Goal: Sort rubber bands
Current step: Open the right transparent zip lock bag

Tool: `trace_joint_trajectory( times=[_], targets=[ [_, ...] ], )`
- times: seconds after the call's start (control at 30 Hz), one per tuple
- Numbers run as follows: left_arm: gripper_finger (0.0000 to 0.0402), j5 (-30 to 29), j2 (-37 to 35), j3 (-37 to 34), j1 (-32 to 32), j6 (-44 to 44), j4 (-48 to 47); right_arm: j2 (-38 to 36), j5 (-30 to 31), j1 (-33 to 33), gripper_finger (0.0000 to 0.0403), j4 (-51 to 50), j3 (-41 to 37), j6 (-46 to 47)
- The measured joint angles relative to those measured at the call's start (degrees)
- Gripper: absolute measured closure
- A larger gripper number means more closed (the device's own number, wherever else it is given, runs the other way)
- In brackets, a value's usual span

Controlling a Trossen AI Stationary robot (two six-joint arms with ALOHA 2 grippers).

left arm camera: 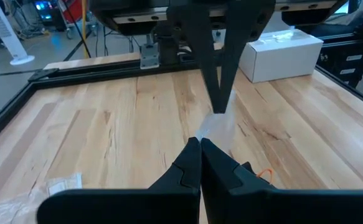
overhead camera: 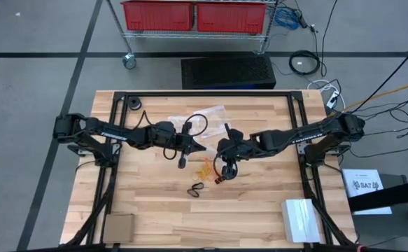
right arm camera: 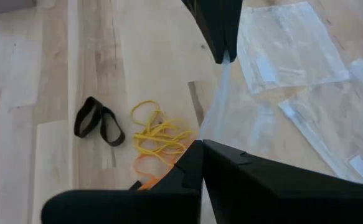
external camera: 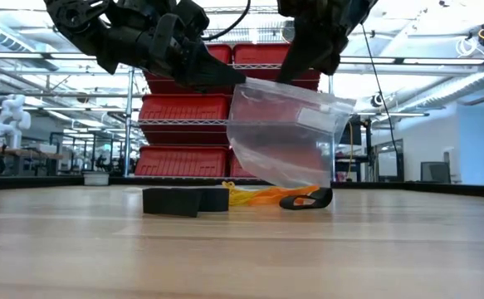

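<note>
None of the rubber bands point(right arm camera: 156, 137) is bagged yet: all lie loose on the table point(overhead camera: 259, 203) centre. One clear plastic bag point(external camera: 287, 133) is held up above them, pinched between the closed left gripper point(left arm camera: 200, 146) and right gripper point(right arm camera: 201, 144).

You look straight down on the table point(overhead camera: 155, 203) from above and level across it from its top; both wrist cameras face the clear bag point(external camera: 287, 133) closely.

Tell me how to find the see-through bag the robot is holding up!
Look at the middle of the wooden table, where the two dark arms meet. Hanging between the left pincer and the right pincer, above the yellow rubber bands, is the clear bag. Unlike the other clear bags lying flat, it hangs in the air.
</note>
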Motion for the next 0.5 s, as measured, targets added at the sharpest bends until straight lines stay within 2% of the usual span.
trace_joint_trajectory(
  times=[0.5],
  targets=[
    [0.04, -0.33, 0.0, 0.0, 0.0, -0.92, 0.1, 0.1, 2.0, -1.77, 0.0403, -0.12, 0.0, -0.3]
  ],
)
